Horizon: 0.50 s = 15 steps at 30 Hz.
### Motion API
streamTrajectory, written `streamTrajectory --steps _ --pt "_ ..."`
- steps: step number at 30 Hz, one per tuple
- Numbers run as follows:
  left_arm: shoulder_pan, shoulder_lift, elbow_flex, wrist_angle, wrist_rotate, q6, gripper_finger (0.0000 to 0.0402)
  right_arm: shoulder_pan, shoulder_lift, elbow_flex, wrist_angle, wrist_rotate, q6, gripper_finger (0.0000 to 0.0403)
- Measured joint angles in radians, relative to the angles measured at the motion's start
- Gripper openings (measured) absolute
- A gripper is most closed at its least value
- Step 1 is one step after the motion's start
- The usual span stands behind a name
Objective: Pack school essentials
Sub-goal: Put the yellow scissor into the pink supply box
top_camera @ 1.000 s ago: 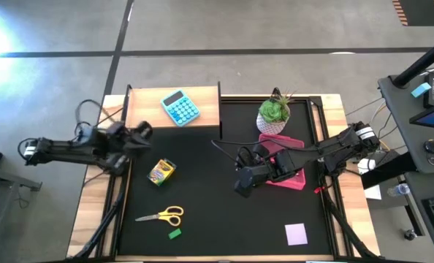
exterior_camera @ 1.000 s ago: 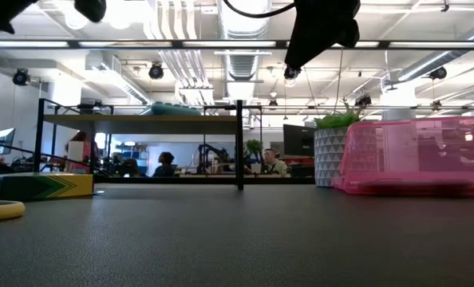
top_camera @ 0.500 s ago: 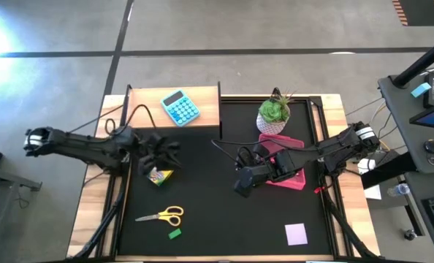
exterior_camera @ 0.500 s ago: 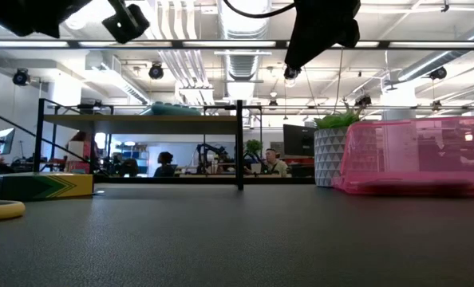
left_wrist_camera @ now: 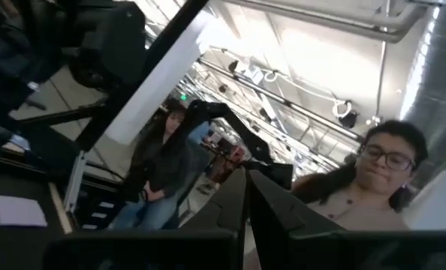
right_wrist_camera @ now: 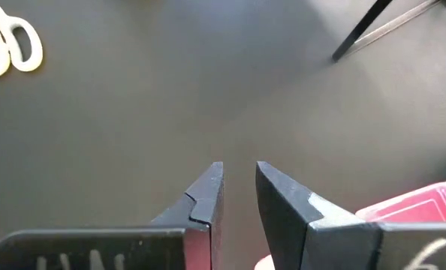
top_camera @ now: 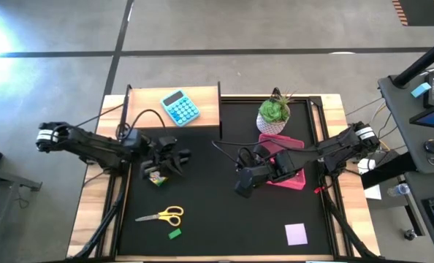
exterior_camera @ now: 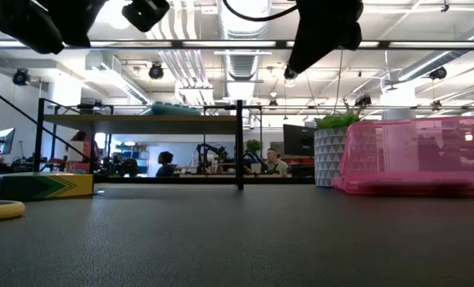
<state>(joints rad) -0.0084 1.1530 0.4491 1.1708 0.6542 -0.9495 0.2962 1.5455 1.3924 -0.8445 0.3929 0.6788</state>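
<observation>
No writing could be read on anything; the crayon box showed only a yellow-green face with a dark chevron pattern in the low view, and the light-blue calculator showed its keys but no legible marks.

Taking the pink box as the landmark: it was a translucent pink container on the black mat, and what it held could not be made out through its walls; the plant in its white pot stood just behind it, touching or nearly so; the calculator lay well off towards the left arm's side, on the raised wooden board at the back.

The right gripper hung just beside the pink box, on the side towards the middle of the mat; its jaws stood a little apart with only bare mat showing between them, holding nothing.

The left gripper hovered well away from the pink box, across the mat, over the crayon box and partly hiding it; its fingers were pressed together, pinching nothing.

The yellow-handled scissors and the small green eraser lay on the mat farther forward than the crayon box, far from the pink box; the lilac notepad lay near the front edge, forward of the pink box; all of these sat outside it.

People sat at desks in the room beyond.
</observation>
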Motion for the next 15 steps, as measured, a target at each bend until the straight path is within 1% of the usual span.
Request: streamTrajectory --steps 4,6,9,11,12,15 --pt "0.002 0.006 0.001 -0.018 0.0 0.021 0.0 0.0 0.0 -0.006 -0.043 0.0 0.004 0.0068" --pt "0.003 -0.001 0.006 -0.055 -0.001 0.025 0.0 0.0 0.0 -0.006 -0.066 0.0 0.018 0.0068" --pt "0.003 -0.019 0.028 -0.145 -0.015 0.124 0.0 0.0 0.0 -0.006 -0.08 -0.001 0.017 0.0068" --pt "0.003 -0.045 0.055 -0.263 -0.031 0.196 0.0 0.0 0.0 -0.006 -0.079 -0.003 0.017 0.0068" --pt "0.003 -0.058 0.078 -0.353 -0.042 0.217 0.0 0.0 0.0 -0.006 -0.077 -0.003 0.017 0.0068" --pt "0.002 -0.101 0.153 -0.701 -0.091 0.3 0.0 0.0 0.0 -0.006 -0.058 -0.003 0.017 0.0068"
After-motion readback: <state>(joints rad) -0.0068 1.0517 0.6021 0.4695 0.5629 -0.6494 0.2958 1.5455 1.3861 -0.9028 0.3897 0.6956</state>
